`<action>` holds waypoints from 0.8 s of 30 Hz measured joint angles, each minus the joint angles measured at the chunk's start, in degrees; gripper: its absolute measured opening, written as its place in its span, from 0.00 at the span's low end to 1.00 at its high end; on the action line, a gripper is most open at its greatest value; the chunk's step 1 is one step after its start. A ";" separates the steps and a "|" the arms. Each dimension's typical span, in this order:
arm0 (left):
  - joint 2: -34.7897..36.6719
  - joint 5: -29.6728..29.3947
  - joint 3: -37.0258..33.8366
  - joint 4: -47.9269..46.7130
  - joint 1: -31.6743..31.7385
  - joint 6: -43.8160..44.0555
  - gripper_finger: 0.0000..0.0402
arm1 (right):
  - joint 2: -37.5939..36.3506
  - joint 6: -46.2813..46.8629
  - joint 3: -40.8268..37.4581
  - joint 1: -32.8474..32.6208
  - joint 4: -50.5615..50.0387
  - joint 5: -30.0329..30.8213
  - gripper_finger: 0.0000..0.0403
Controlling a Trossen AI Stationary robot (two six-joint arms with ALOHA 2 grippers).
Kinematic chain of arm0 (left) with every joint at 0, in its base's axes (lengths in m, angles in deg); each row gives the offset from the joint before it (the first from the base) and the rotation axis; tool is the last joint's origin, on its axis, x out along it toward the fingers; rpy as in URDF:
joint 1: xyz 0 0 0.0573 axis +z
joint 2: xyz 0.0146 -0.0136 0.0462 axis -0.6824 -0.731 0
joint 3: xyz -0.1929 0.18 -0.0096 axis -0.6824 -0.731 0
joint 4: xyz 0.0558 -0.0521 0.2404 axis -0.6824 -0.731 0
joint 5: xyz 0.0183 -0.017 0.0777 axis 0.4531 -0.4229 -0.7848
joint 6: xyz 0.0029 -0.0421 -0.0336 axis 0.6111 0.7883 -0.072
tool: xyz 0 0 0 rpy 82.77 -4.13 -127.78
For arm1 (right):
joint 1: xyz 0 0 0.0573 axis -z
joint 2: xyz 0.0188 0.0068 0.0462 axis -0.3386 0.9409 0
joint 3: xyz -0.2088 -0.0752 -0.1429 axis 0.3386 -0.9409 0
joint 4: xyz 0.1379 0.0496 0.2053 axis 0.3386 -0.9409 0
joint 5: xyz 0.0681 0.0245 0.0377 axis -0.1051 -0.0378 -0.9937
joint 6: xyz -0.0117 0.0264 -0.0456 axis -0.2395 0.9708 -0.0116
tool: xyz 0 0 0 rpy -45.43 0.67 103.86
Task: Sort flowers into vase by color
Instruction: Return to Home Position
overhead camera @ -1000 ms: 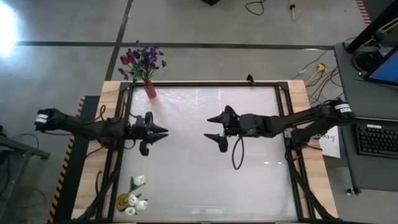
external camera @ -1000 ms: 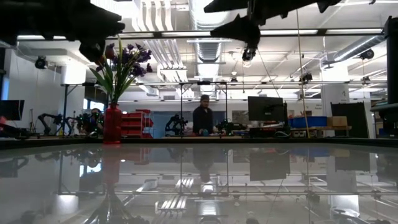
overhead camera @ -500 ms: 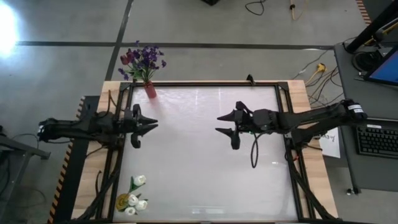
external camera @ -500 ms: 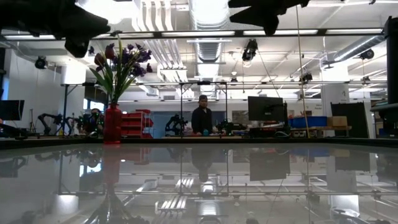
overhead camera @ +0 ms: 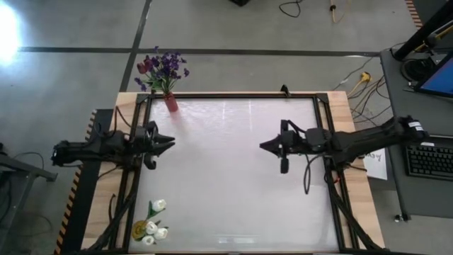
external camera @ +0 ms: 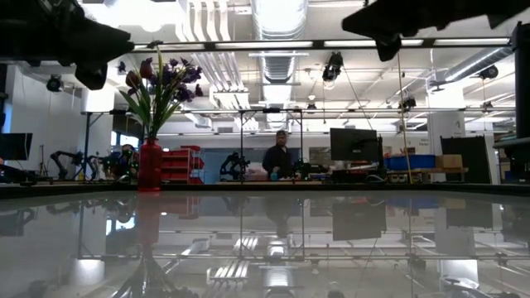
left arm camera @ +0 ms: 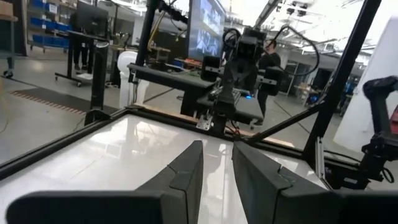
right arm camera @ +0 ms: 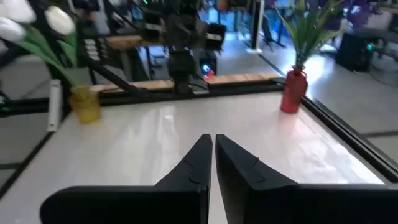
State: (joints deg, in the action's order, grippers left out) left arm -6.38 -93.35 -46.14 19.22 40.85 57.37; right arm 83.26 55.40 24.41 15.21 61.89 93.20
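A red vase (overhead camera: 171, 103) stands at the table's far left corner. Purple blossoms (overhead camera: 167, 65) and a dark red tulip (overhead camera: 144, 67) stick in it by their stems. A yellow vase (overhead camera: 140, 229) at the near left corner holds white tulip buds (overhead camera: 157, 219). The right wrist view shows both the red vase (right arm camera: 293, 90) and the yellow vase (right arm camera: 86, 103). My left gripper (overhead camera: 171, 142) hovers over the table's left part with a narrow gap between its fingers (left arm camera: 217, 144) and nothing in it. My right gripper (overhead camera: 263, 145) hovers over the right part, shut (right arm camera: 213, 138) on nothing.
The white glossy tabletop (overhead camera: 226, 191) has a black frame and wooden edges. A desk with a keyboard (overhead camera: 428, 159) stands beyond the right edge. A person (external camera: 280, 157) stands in the room behind the far edge.
My right gripper has drawn back toward the table's right edge and shut its wide-open fingers on nothing. My left gripper has drawn back toward the left edge. The vases and flowers have not moved.
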 joint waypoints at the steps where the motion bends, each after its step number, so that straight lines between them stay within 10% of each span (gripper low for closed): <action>1: 0.91 0.00 -0.57 -0.17 0.00 0.02 0.19 | -1.43 0.13 -1.60 0.00 0.76 -0.22 0.03; 24: 4.18 0.02 -9.78 8.23 -0.02 1.60 0.19 | -39.77 4.91 -21.28 -0.05 -12.75 -9.02 0.03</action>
State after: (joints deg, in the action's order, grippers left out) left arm -2.20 -93.33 -55.93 27.45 40.83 58.97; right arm 43.49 60.32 3.13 15.17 49.14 84.17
